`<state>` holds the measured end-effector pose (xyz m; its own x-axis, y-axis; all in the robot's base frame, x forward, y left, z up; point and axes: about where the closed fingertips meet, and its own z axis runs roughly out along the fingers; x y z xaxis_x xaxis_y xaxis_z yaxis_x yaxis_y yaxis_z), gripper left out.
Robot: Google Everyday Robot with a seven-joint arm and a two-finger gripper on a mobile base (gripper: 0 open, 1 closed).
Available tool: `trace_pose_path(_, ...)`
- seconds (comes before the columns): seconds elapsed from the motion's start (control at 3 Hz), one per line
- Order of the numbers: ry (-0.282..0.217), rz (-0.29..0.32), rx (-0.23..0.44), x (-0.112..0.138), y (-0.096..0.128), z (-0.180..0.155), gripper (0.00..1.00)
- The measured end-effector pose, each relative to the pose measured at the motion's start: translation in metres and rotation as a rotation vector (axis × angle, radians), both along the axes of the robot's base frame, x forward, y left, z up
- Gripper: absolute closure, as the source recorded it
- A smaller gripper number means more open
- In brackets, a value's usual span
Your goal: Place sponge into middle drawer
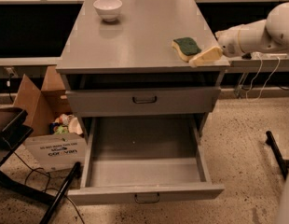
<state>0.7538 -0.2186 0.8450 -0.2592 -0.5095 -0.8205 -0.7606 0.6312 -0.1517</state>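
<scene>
The sponge (185, 47), yellow with a dark green top face, lies flat on the grey cabinet top (135, 36) near its right front corner. My gripper (205, 57) comes in from the right on a white arm. Its tan fingers (209, 55) lie low over the top's right front edge, just right of the sponge and in front of it, very close to it. The middle drawer (144, 164) is pulled fully out below, and nothing shows inside it. The like drawer above it (143, 100) is shut.
A white bowl (108, 9) stands at the back left of the top. An open cardboard box (50, 125) with clutter sits on the floor left of the cabinet, by a black stand (23, 171) with cables. White cables hang at the right.
</scene>
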Motion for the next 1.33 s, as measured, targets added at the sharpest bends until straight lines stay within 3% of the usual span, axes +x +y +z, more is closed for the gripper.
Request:
trace_pose_path(0.33,0.018,0.002,0.083,0.019,0.009,-0.005,0.00)
trace_pose_path(0.67,0.034,0.003,0.140,0.031,0.018,-0.009,0.16)
trace_pose_path(1.0,0.055,0.003,0.193,0.037,0.027,-0.019,0.39)
trace_pose_path(1.33,0.056,0.004,0.194,0.037,0.027,-0.020,0.63)
